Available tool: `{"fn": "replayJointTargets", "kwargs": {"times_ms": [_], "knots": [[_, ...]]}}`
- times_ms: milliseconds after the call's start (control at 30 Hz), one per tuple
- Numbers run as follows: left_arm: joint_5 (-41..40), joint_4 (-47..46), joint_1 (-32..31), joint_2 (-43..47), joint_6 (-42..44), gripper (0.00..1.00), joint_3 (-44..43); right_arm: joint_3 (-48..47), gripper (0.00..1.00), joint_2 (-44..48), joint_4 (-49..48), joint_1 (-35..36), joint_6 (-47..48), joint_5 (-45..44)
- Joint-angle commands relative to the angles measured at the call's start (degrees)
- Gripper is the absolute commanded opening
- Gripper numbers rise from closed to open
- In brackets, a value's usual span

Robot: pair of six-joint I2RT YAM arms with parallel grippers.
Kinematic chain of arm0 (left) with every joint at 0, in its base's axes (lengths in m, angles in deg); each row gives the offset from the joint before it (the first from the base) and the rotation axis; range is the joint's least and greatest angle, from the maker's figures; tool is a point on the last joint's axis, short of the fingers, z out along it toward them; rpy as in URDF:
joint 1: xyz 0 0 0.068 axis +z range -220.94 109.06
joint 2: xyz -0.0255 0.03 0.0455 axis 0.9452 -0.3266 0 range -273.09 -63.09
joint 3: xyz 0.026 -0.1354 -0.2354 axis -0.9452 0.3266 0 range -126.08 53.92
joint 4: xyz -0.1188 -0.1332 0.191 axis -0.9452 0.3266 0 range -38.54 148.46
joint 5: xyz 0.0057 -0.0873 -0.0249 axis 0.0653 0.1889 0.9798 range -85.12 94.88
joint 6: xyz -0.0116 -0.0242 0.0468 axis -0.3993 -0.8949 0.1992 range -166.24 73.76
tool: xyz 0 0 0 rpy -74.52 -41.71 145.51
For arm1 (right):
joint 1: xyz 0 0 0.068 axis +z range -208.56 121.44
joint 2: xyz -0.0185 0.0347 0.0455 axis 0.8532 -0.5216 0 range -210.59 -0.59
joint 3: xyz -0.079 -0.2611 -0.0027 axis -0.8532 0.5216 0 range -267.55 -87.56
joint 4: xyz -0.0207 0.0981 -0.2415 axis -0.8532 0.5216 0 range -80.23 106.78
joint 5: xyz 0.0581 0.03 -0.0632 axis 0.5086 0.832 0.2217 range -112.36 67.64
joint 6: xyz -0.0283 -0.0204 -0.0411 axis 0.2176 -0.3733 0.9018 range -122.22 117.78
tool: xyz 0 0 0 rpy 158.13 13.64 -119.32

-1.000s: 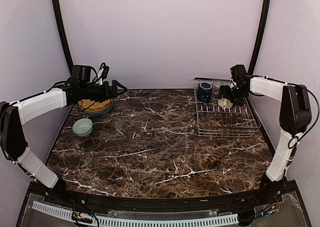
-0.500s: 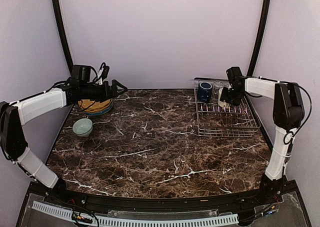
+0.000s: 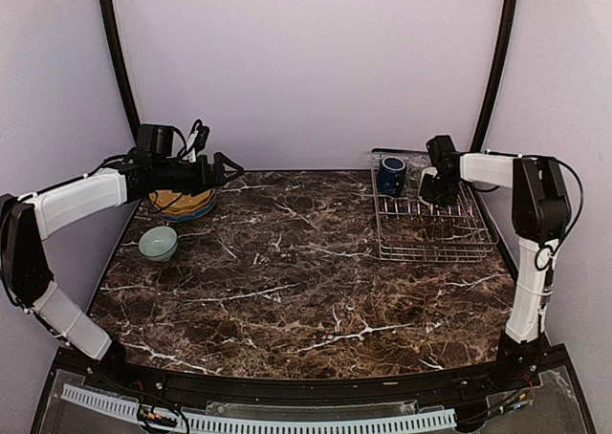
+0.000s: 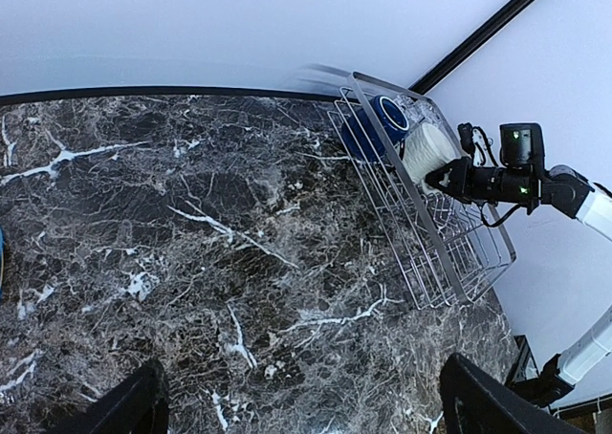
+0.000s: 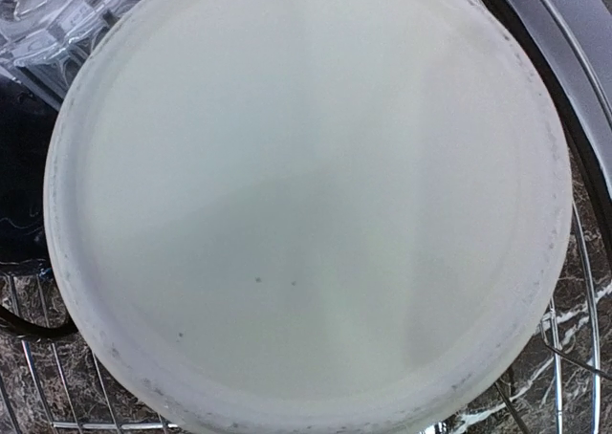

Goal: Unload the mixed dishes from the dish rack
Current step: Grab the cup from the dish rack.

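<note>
The right wrist view was filled by the round flat base of the cream mug (image 5: 306, 195), with the clear glass tumbler (image 5: 57, 13) and dark navy mug (image 5: 17, 166) at its left edge. No fingers showed there, so I could not tell whether the right tool (image 3: 430, 187) gripped. The left wrist view showed that mug standing upside down at the far end of the dish rack (image 4: 449, 262), base toward the right tool. The left arm stretched level above the yellow plates (image 3: 182, 205). The left tool (image 3: 232, 166) gaped wide, empty.

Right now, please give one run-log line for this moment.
dish rack: navy mug, cream mug | right jaws: at cream mug, grip unclear | left jaws: open
</note>
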Motion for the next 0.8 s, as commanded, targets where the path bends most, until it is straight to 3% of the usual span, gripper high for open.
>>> {"fn": "replayJointTargets", "kwargs": {"times_ms": [0, 67, 267, 433, 567, 667, 767], "knots": [[0.82, -0.02, -0.01, 0.89, -0.44, 0.98, -0.47, -2.70, 0.14, -0.69, -0.67, -0.07, 0.09, -2.73], [0.87, -0.02, 0.04, 0.81, -0.72, 0.97, -0.51, -3.29, 0.09, -0.47, 0.13, -0.12, 0.32, -2.98], [1.03, 0.26, 0.13, 0.49, -0.55, 0.98, -0.66, -3.34, 0.06, 1.85, 0.48, 0.10, 2.28, -4.57], [1.61, 0.27, 0.16, 0.06, -0.68, 0.98, -0.87, -3.97, 0.30, 1.53, 0.53, -0.04, 3.39, -5.22], [2.31, 0.22, 0.16, -0.94, -1.09, 0.98, -0.95, -5.45, 0.42, -0.12, 1.11, -0.15, 3.30, -4.89], [2.52, 0.20, 0.16, -1.20, -1.19, 0.98, -0.96, -6.45, 0.46, -1.16, 1.55, -0.24, 3.23, -4.55], [2.55, 0.15, 0.12, -1.39, -1.13, 0.98, -0.96, -7.41, 0.43, -1.80, 1.86, -0.25, 3.57, -4.62]]}}
